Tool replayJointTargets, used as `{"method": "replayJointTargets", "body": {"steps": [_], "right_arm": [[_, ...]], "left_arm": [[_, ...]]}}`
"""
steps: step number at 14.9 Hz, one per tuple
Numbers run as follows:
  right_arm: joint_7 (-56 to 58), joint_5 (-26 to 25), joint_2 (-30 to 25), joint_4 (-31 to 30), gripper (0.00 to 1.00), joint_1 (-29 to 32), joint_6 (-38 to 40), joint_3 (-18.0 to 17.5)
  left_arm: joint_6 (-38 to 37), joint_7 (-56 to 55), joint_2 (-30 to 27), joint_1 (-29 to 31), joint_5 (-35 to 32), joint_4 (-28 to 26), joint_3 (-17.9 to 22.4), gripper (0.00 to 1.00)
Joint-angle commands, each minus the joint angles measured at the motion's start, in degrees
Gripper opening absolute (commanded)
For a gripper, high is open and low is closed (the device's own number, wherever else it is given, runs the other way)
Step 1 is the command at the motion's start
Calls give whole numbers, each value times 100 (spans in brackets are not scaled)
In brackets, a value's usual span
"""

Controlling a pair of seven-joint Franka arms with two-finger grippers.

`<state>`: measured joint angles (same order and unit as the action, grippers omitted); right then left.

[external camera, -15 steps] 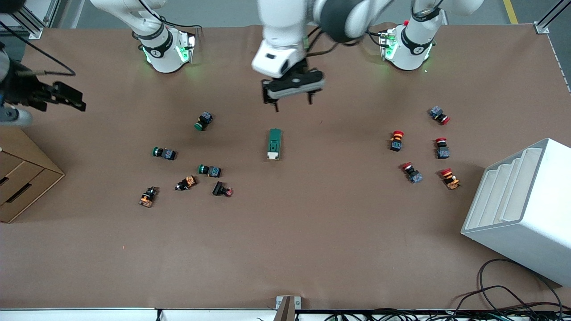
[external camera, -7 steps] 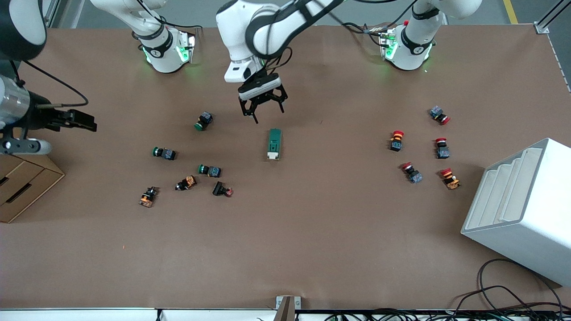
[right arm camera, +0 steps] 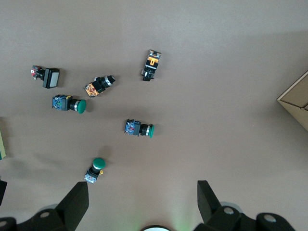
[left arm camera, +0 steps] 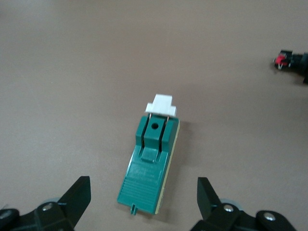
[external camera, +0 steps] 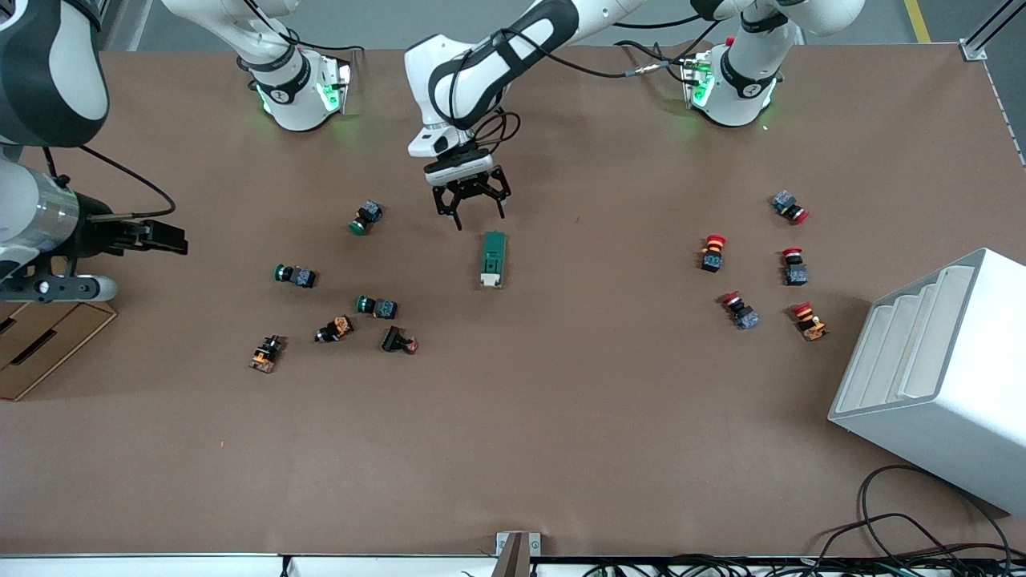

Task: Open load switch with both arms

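- We see the load switch lying flat near the middle of the tabletop, white toggle end pointing toward the front camera.
- Our left tool hangs over the tabletop just by the switch's green end, fingers spread wide and empty; in the left wrist view the switch lies between them but lower, untouched.
- Our right tool is at the right arm's end of the tabletop, spread and empty, above a cardboard box.
- 3 green push buttons lie toward the right arm's end, 5 red push buttons toward the left arm's end, well apart from the switch.
- Nothing lies between the left tool and the switch.
- Since 0.5 s ago, the left tool has dropped closer to the switch; the switch has not moved.
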<state>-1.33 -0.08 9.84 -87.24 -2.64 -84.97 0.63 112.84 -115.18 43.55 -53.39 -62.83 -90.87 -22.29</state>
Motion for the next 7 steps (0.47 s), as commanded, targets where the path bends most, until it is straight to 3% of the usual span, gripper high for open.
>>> {"method": "replayJointTargets", "body": {"steps": [1, 4, 7], "right_arm": [[-541, -62, 27, 58, 100, -209, 25, -36], [-1490, -45, 237, 58, 100, -640, -19, -36], [-2789, -1, 571, 76, 100, -1166, -133, -45]], "left_arm": [[177, -555, -198, 4, -596, -562, 15, 98], [388, -1968, -154, -5, -1712, -949, 15, 98], [388, -2263, -154, -83, -2083, -1195, 15, 98]]}}
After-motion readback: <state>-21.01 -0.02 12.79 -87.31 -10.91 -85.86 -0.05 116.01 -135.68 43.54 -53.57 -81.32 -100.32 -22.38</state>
